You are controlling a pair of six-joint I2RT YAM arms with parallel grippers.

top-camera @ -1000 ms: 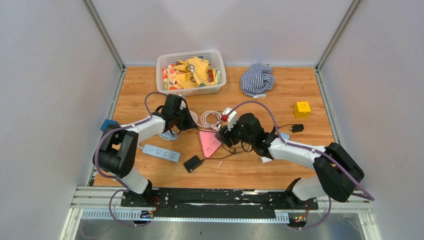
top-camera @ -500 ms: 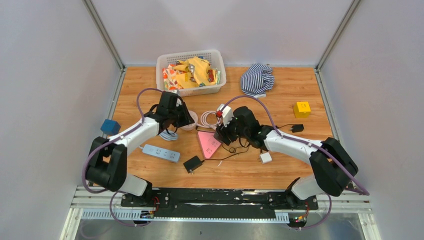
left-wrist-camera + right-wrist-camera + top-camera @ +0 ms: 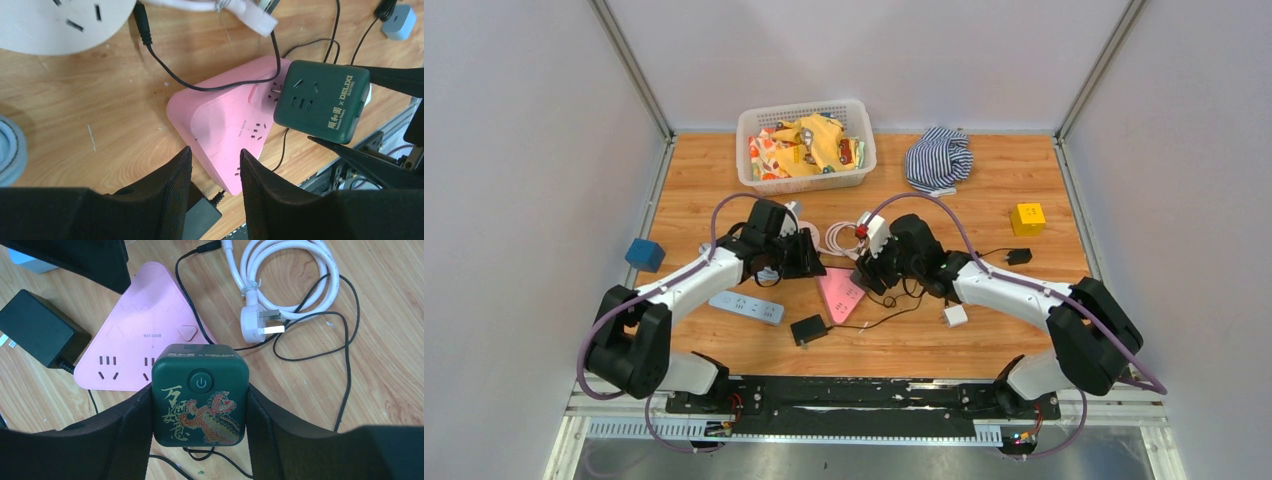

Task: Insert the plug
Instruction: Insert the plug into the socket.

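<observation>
Right wrist view: right claw clamped on the green cube adapter, one finger flat on each side face. The cube's top shows a power button and a gold-and-red dragon print. It sits over the near edge of the pink triangular power strip; contact between the two cannot be told. A black power brick lies left of the strip. A coiled white cable lies on the right, its plug beside the strip's corner.

Left wrist view: left claw partly open, nothing between its fingers. The pink strip shows through the gap. The green cube hangs over the strip's far corner, its socket face toward the camera. A thin black wire runs across the strip's edge. A round white socket disc is at upper left.

Top view: both claws meet at mid-table over the pink strip, left claw and right claw on either side of it. The cube is too dark to pick out here. A white power strip lies near the left arm. A basket and a striped cloth sit at the back.
</observation>
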